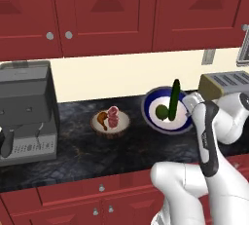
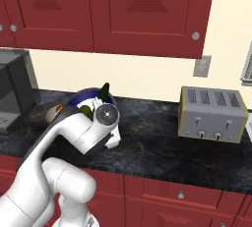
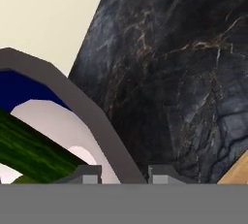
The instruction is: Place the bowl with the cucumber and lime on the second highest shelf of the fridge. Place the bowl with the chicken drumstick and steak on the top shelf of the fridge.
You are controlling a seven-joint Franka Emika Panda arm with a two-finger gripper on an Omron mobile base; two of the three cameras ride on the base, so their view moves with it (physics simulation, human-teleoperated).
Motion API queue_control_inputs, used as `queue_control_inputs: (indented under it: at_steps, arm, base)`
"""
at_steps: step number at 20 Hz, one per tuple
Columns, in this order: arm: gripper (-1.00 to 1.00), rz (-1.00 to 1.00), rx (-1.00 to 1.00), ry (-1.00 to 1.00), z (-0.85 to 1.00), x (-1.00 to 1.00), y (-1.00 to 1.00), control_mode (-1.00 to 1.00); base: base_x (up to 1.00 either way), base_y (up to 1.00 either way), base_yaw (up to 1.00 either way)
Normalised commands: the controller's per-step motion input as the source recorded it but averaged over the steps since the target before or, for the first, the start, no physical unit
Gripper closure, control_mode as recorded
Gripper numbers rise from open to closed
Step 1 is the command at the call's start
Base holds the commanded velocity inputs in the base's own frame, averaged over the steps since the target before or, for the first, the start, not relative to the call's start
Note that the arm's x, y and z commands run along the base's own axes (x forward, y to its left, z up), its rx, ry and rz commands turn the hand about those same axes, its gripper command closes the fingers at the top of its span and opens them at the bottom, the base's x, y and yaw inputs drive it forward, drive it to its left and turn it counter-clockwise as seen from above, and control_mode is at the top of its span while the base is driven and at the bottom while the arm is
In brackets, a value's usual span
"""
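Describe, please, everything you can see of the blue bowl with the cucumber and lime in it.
The blue bowl is small and round, grey around the rim, dark blue on the upper inside wall, white lower inside, and glossy like ceramic. It is tipped toward the left base camera rather than sitting flat on the dark marbled counter. The cucumber pokes up over its rim and the lime lies beside it. In the hand view the gripper straddles the rim, one fingertip on each side.

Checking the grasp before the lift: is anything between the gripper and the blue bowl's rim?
Nothing visible. The gripper straddles the rim of the blue bowl, one fingertip inside by the cucumber, one outside.
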Motion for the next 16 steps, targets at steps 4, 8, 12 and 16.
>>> queue_control_inputs:
  at_steps: [4,8,12,16]
  arm:
    - [1.0,-0.06,0.08,0.36,0.87,-0.41,0.06,-1.0]
    - [1.0,-0.01,0.01,0.31,0.36,-0.11,0.06,-1.0]
    - [1.0,0.0,0.0,0.0,0.0,-0.03,0.0,1.0]
    - [1.0,0.0,0.0,0.0,0.0,0.0,0.0,1.0]
  base:
    - [0.0,0.0,0.0]
    - [0.0,0.0,0.0]
    - [-0.14,0.0,0.0]
    - [-0.91,-0.07,-0.35]
